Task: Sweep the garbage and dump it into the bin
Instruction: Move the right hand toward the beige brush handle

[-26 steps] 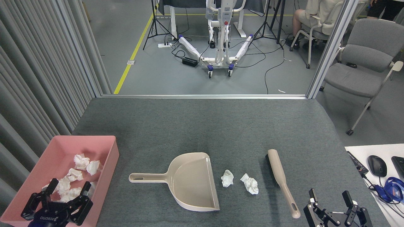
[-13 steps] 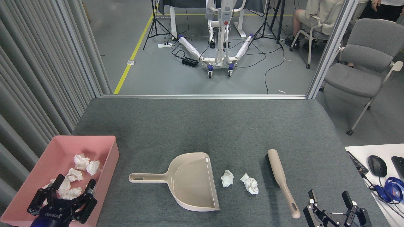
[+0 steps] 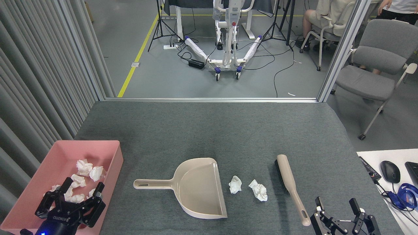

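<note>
Two white garbage wads point(image 3: 235, 184) point(image 3: 258, 190) lie on the grey mat just right of the beige dustpan point(image 3: 199, 187), whose handle points left. A beige brush point(image 3: 291, 187) lies to their right, handle toward me. The pink bin point(image 3: 111, 156) at the front left holds several more wads point(image 3: 85, 168). My left gripper point(image 3: 84, 186) hovers open over the bin's near right part, empty. My right gripper point(image 3: 336, 203) stands open at the bottom right, beside the brush handle's end, holding nothing.
Grey curtain panels point(image 3: 42, 81) run along the left. A white desk point(image 3: 392, 160) with a mouse point(image 3: 390, 171) and cables sits at the right. Past the mat's far edge are a grey chair point(image 3: 375, 65), a wheeled frame and a seated person.
My left gripper has shifted right and slightly up in the view over the bin's near end. My right gripper has moved slightly left.
</note>
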Robot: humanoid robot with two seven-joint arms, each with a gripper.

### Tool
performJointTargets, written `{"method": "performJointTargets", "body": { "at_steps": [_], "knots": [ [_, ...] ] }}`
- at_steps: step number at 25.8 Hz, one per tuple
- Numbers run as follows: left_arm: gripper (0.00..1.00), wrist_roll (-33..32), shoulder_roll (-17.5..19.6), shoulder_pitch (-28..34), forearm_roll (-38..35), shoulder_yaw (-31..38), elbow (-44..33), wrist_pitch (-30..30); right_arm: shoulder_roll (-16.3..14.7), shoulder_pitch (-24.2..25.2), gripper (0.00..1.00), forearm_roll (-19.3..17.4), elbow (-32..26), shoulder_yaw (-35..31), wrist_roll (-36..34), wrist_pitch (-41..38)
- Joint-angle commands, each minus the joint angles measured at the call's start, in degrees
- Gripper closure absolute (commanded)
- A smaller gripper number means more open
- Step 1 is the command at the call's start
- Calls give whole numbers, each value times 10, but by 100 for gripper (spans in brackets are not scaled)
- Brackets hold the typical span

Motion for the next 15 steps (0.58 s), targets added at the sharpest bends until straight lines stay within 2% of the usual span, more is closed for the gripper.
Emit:
{"method": "performJointTargets", "body": {
  "at_steps": [1,15],
  "knots": [
    [1,-4,0,-2,1,-1,0,4,0,-3,2,0,3,2,3,0],
    [1,-4,1,-2,1,-4,0,4,3,-15,2,2,28,26,2,1]
  ]
}}
